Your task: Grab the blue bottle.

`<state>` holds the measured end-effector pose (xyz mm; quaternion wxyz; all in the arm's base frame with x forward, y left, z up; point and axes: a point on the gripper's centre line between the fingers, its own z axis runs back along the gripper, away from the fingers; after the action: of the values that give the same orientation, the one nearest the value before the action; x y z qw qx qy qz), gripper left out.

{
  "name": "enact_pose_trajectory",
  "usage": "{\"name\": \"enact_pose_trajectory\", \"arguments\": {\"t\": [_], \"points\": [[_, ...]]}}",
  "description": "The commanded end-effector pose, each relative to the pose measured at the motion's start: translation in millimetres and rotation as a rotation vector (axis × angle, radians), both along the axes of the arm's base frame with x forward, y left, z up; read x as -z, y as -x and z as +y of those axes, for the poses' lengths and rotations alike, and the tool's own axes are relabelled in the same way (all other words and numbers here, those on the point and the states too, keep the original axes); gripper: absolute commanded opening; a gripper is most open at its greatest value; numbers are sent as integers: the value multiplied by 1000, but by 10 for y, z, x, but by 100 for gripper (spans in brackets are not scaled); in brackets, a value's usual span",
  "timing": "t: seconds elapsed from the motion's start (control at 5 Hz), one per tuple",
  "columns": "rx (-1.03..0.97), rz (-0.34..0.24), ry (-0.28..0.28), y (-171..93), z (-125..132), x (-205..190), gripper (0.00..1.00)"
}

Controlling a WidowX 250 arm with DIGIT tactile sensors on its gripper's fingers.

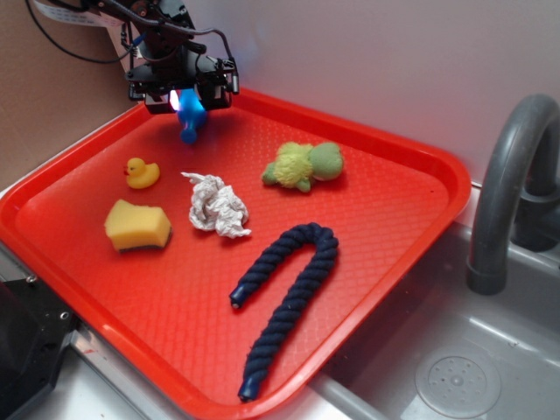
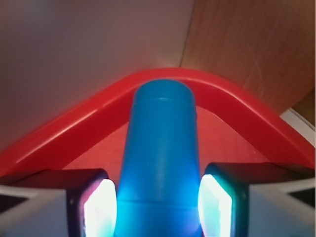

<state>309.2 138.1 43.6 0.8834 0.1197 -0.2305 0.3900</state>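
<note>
one blue bottle (image 2: pixel 160 163) clamped between pincer (image 2: pixel 158 207) fingers, neck outward.

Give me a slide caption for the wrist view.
Blue bottle clamped between the jaws, neck pointing at the red tray corner.

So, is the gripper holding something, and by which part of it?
Yes. The gripper holds the blue bottle by its wider body; the narrow neck sticks out beyond the pads.

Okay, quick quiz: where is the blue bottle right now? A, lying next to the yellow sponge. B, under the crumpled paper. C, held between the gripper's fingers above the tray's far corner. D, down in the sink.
C: the blue bottle hangs clamped in the gripper, above the red tray.
</note>
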Motion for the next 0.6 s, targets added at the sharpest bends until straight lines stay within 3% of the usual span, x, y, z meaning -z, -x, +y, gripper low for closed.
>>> {"name": "enact_pose_trajectory", "arguments": {"t": [0.0, 0.4], "points": [[66, 22, 27, 109, 10, -122, 0], [472, 243, 95, 430, -684, -1004, 0]]}}
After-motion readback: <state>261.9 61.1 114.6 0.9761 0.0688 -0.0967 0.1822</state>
